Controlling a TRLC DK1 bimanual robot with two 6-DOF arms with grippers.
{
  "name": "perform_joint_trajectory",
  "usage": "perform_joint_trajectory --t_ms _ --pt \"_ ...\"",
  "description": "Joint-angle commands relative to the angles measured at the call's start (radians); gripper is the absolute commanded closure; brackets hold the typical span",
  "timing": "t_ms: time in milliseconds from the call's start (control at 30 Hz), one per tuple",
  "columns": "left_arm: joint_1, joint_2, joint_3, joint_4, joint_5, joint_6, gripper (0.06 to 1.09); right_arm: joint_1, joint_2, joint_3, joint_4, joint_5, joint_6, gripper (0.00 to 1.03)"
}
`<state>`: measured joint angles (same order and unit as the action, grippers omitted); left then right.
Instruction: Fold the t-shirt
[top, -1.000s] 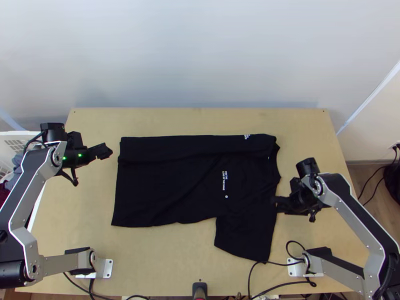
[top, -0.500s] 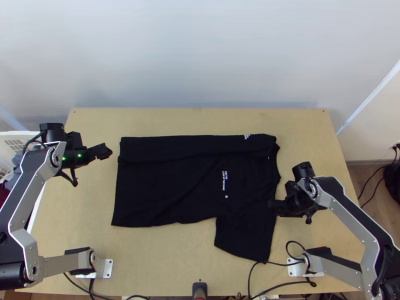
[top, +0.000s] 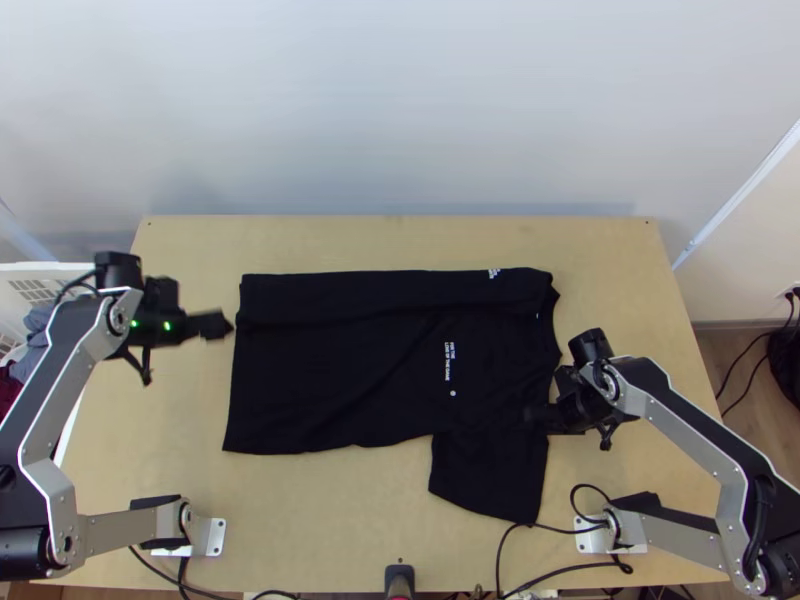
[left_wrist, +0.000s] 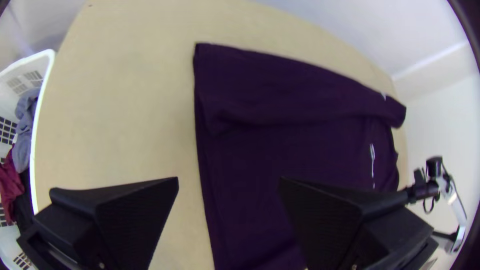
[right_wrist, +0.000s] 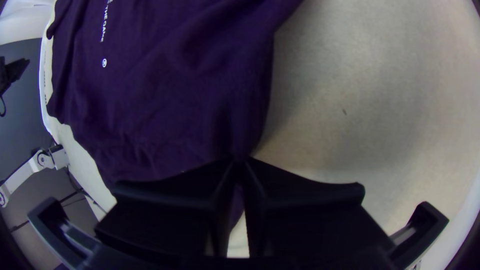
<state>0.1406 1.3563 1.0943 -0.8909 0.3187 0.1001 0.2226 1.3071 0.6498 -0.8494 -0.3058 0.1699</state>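
Presumably, the right hand (right_wrist: 242, 160) has its fingers pressed together at the shoulder edge, seemingly pinching cloth there, to anchor one end of the next fold. The left hand (left_wrist: 228, 182) is spread wide just beside the hem (top: 232, 390), likely so it can take the other end and both can turn the near side inward. The far side already lies folded over as a lengthwise strip, leaving the near sleeve (top: 490, 480) jutting towards the near edge. The t-shirt (top: 340, 370) lies mid-worktop (top: 350, 520), its long axis running crosswise between the arms' sides, collar (top: 552, 320) towards the right arm's side, hem towards the left's.
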Motion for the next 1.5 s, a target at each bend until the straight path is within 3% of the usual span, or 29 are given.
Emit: perform_joint_trajectory --t_ms 0,200,300,433,533,700,933,1067,1167,1233,1467 --pt "0.001 -0.043 -0.039 -0.157 0.008 0.289 0.11 0.011 -0.017 -0.029 0.004 -0.007 -0.015 1.00" --pt "0.051 -0.039 -0.053 -0.451 -0.043 0.644 0.11 0.000 -0.017 -0.026 0.004 -0.007 -0.017 1.00" --pt "0.054 -0.045 -0.102 -0.503 -0.073 0.716 0.12 -0.002 -0.011 -0.024 0.006 -0.007 -0.015 1.00" --pt "0.016 -0.059 -0.208 -0.444 -0.099 0.714 0.20 -0.003 -0.008 -0.021 0.006 -0.007 -0.012 1.00" --pt "-0.016 -0.060 -0.263 -0.385 -0.098 0.687 0.36 -0.005 -0.005 -0.019 0.009 -0.007 -0.010 1.00" --pt "-0.072 -0.065 -0.315 -0.322 -0.082 0.636 0.47 -0.016 -0.003 -0.018 0.009 -0.007 -0.015 1.00" --pt "-0.076 -0.057 -0.320 -0.290 -0.046 0.627 0.48 -0.020 -0.002 -0.010 0.009 -0.007 -0.017 1.00" --pt "-0.073 -0.089 -0.333 -0.263 0.045 0.624 0.86 -0.022 0.001 -0.007 0.009 -0.007 -0.017 1.00" --pt "-0.079 -0.098 -0.356 -0.250 0.065 0.624 0.89 -0.025 0.001 -0.007 0.006 -0.007 -0.017 1.00" --pt "-0.081 -0.103 -0.375 -0.246 0.077 0.636 1.05 -0.028 0.001 -0.010 0.006 -0.007 -0.021 1.00" --pt "0.013 -0.095 -0.387 -0.247 0.076 0.721 1.04 -0.112 0.004 -0.010 0.006 -0.006 -0.078 1.00"
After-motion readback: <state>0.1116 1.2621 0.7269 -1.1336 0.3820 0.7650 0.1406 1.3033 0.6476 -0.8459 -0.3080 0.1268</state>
